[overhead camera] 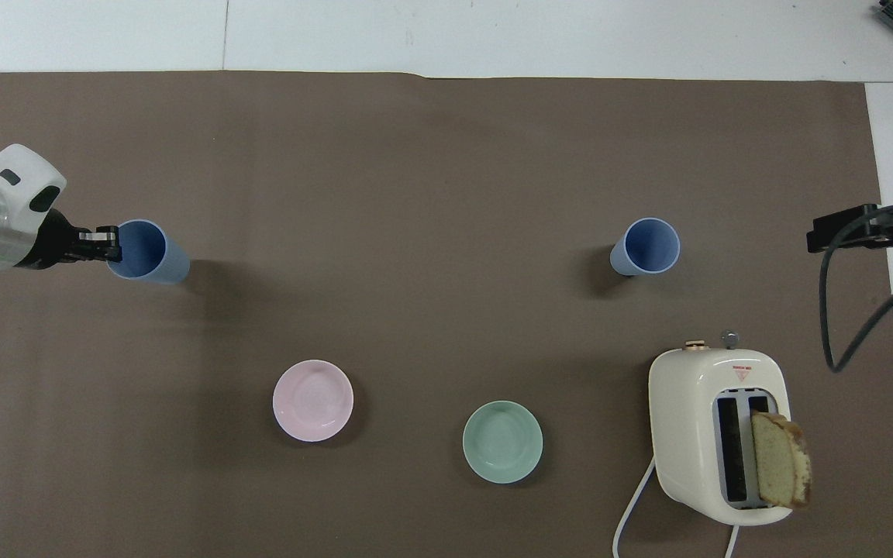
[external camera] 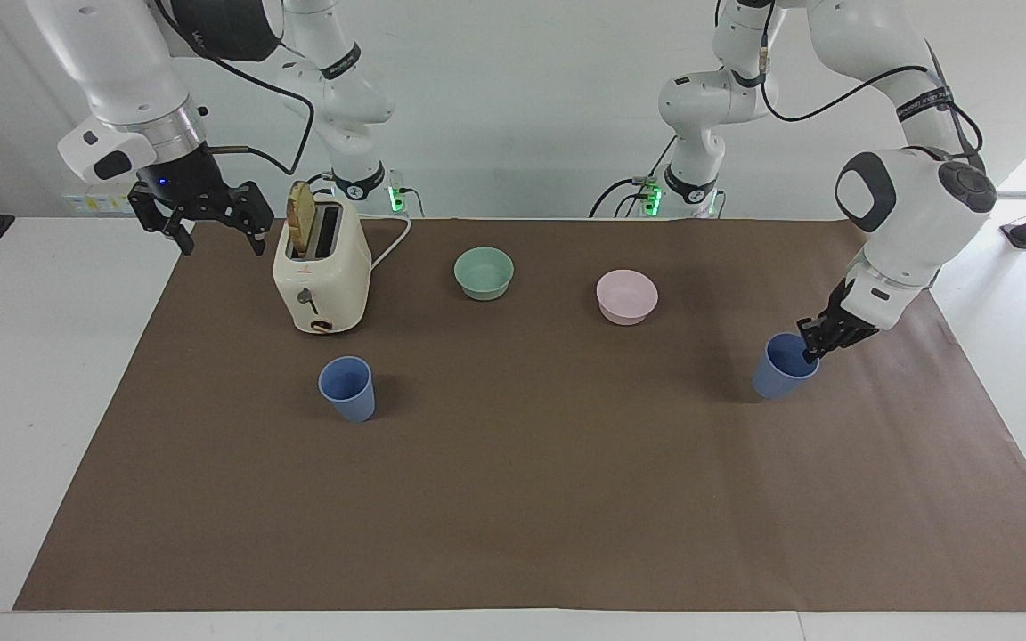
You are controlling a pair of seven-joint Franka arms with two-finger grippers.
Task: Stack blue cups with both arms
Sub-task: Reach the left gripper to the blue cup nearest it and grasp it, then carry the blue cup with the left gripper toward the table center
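Observation:
Two blue cups are on the brown mat. One blue cup [external camera: 781, 366] [overhead camera: 146, 252] is upright toward the left arm's end, and my left gripper [external camera: 809, 348] [overhead camera: 108, 245] is shut on its rim, one finger inside and one outside. The other blue cup [external camera: 347, 388] [overhead camera: 646, 247] stands upright by itself, farther from the robots than the toaster. My right gripper [external camera: 213, 221] [overhead camera: 842, 229] hangs open with nothing in it, over the mat's edge beside the toaster, where the right arm waits.
A cream toaster [external camera: 321, 271] [overhead camera: 720, 434] with a bread slice sticking up stands toward the right arm's end, its cord trailing toward the robots. A pale green bowl [external camera: 484, 272] [overhead camera: 502, 442] and a pink bowl [external camera: 626, 296] [overhead camera: 312, 400] sit nearer to the robots than the cups.

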